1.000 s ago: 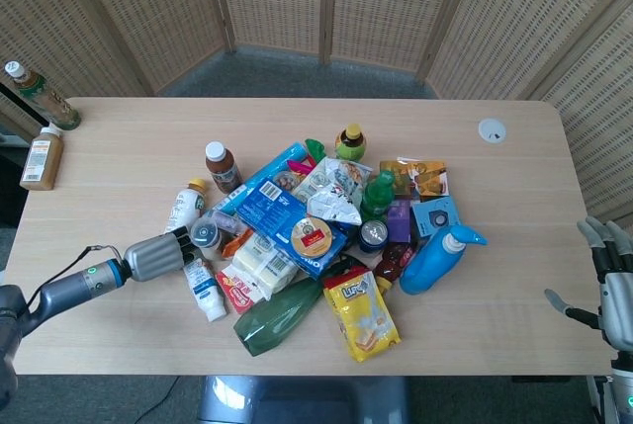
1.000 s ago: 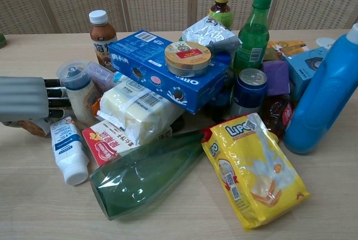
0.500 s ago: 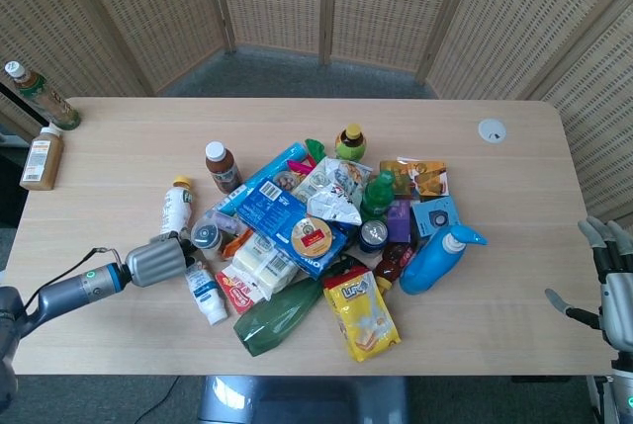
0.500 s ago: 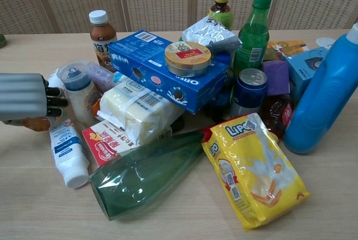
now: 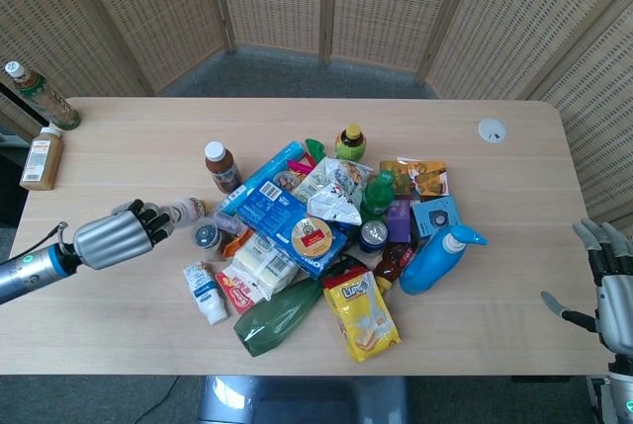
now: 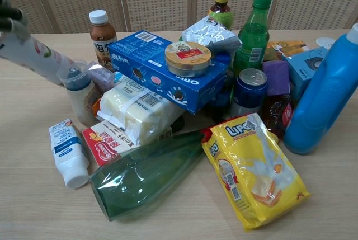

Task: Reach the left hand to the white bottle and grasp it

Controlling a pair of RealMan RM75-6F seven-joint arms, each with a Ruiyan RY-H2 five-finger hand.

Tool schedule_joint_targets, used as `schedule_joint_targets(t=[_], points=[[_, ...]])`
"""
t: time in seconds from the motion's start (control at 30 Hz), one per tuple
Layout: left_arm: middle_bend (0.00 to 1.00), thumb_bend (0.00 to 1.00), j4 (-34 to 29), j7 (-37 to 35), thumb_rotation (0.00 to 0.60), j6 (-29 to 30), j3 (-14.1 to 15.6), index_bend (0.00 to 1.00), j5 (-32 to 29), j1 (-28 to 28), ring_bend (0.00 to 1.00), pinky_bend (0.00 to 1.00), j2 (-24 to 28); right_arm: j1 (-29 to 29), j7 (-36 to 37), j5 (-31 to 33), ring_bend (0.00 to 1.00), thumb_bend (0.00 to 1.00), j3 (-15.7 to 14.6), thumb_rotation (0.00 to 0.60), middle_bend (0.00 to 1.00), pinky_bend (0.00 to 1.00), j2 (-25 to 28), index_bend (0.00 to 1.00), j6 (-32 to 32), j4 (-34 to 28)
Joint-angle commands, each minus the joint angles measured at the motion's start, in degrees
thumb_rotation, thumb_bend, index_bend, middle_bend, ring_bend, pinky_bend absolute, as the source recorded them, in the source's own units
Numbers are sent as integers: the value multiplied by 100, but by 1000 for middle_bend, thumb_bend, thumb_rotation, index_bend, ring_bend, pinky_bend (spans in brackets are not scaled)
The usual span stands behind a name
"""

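Note:
My left hand grips the white bottle left of the pile. In the head view the bottle's yellow-capped end sticks out of the hand toward the pile. The chest view shows the white bottle tilted in the air, its lower end near a small capped jar, with dark fingers wrapped round its upper end at the frame's top left. My right hand hangs at the table's right edge, fingers apart and holding nothing.
A crowded pile fills the table's middle: a blue Oreo box, a brown drink bottle, a white tube, a dark green bottle lying flat, a yellow Lipo bag and a blue detergent bottle. Two bottles stand at the far left edge.
My left hand closed around the white bottle and drew it up and to the left, away from the pile. The right hand stayed put.

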Motion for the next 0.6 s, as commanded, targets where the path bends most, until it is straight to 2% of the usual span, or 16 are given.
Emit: schedule_joint_targets(t=[0.03,0.33,0.6], points=[[772,64,-1130,370,600,356,-303,846,-138,-128,780,785,1018,-10,0,-11,0,0,-4,600,0,0,9,0,19,-19],[771,64,-2719,814,600,477,-709,842,-142,-204,780,786,2431,-34,30,-34,0,0,-14,600,0,0,37,0,55,-47],[770,63,-3223,965,600,360,-957,842,-18,-121,779,785,2857,-34,4,-42,0,0,-22,600,0,0,33,0,51,-39]])
